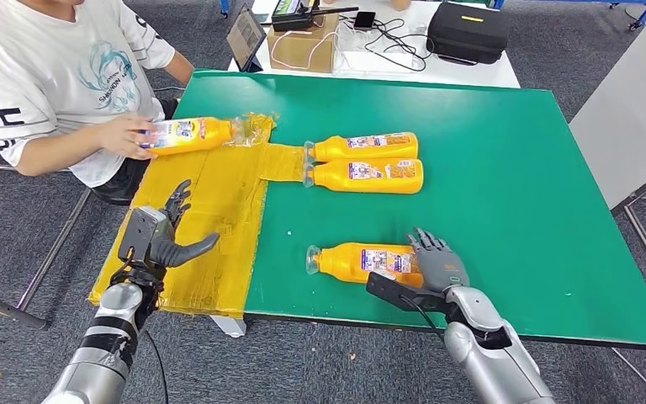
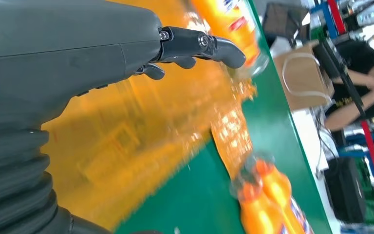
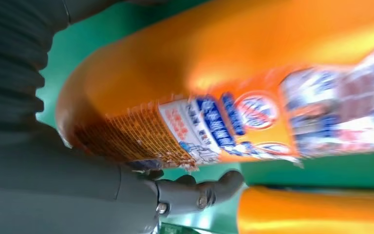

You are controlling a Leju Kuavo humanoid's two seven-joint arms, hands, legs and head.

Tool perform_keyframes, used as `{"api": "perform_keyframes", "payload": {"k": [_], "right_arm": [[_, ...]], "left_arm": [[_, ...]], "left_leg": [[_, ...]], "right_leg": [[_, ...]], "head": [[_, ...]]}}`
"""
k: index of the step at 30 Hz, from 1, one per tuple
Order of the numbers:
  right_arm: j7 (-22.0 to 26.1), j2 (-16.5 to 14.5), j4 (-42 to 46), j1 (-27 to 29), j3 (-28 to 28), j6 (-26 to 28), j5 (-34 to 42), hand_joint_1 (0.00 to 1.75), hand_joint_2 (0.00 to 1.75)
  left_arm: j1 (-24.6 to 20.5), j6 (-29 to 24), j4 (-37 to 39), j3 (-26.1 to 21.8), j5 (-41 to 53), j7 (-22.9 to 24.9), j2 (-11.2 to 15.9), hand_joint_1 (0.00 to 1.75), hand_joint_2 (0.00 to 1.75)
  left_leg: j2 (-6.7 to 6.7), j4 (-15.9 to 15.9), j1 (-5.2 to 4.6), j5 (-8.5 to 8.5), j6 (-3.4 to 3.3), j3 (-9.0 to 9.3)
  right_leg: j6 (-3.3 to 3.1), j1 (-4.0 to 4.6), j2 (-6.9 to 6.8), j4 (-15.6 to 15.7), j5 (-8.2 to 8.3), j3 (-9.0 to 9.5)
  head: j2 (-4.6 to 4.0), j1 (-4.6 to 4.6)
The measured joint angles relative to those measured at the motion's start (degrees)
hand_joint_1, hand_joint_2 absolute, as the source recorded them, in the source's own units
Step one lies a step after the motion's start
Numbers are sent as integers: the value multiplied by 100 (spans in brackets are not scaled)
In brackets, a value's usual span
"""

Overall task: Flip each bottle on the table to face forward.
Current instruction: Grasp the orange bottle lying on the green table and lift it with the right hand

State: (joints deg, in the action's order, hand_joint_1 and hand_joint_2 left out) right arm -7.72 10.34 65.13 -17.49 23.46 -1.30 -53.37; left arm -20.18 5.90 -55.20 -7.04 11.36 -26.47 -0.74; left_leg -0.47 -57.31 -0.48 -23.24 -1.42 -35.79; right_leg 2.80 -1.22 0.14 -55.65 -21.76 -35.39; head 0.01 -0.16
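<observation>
Nearest bottle: an orange bottle (image 1: 368,260) lies on its side on the green worktop (image 1: 505,194), near the front edge, label up.
Long axis: it runs left to right, clear cap toward the robot's left, base toward the right.
Right hand: the right hand (image 1: 434,268) sits at the bottle's base end; its fingers (image 1: 427,244) reach past the far side of the base. The right wrist view shows the bottle (image 3: 233,92) close against the palm with the fingers below it in the picture, the thumb above. Whether the grip is fully closed I cannot tell.
Left hand: the left hand (image 1: 161,236) hovers over the yellow sheet (image 1: 210,210), fingers spread, holding nothing, well apart from this bottle.
Nearer arm: the right, plainly.
Other bottles: two bottles (image 1: 363,162) lie touching side by side mid-worktop, caps to the left.
Person: a person's hand (image 1: 126,135) holds a fourth bottle (image 1: 187,133) at the far end of the sheet.
Coming move: likely a roll about the long axis, so the right hand's hold at the base matters most.
</observation>
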Motion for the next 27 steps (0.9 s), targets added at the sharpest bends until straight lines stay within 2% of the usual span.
{"api": "perform_keyframes", "payload": {"k": [1, 9, 17, 21, 27], "right_arm": [[0, 31, -70, -48, 8, -68, -14, 172, 175], [41, 207, -580, -422, 131, -312, 21, 175, 175], [263, 201, -789, -563, 167, -275, 422, 175, 175], [707, -68, -817, -495, -7, 222, 1205, 175, 175], [1266, -879, -704, -190, -344, 998, 2240, 175, 175]], "left_arm": [[14, 19, -46, 64, -36, 33, -28, 0, 175], [99, 125, -343, 532, -280, 207, -151, 0, 175], [111, 76, -362, 680, -368, 337, -162, 0, 175], [82, -183, -297, 797, -347, 356, -173, 0, 175], [-47, -286, -112, 945, -533, 335, -305, 0, 175]], "left_leg": [[0, 0, 0, 0, 0, 1], [-1, 1, 1, 1, -1, 19], [-5, 0, 1, 3, -4, 24], [5, 1, 2, 2, -3, 22], [10, 2, 12, 3, 3, 14]], "right_leg": [[0, 0, 0, 0, 0, 0], [-1, 1, 0, 1, -1, 19], [1, 1, -3, 2, 0, 27], [1, 3, 1, 1, 1, 23], [-2, 12, 3, -2, 0, 9]], "head": [[0, 0], [-1, 1], [-1, 0], [-1, 2], [-1, -1]]}}
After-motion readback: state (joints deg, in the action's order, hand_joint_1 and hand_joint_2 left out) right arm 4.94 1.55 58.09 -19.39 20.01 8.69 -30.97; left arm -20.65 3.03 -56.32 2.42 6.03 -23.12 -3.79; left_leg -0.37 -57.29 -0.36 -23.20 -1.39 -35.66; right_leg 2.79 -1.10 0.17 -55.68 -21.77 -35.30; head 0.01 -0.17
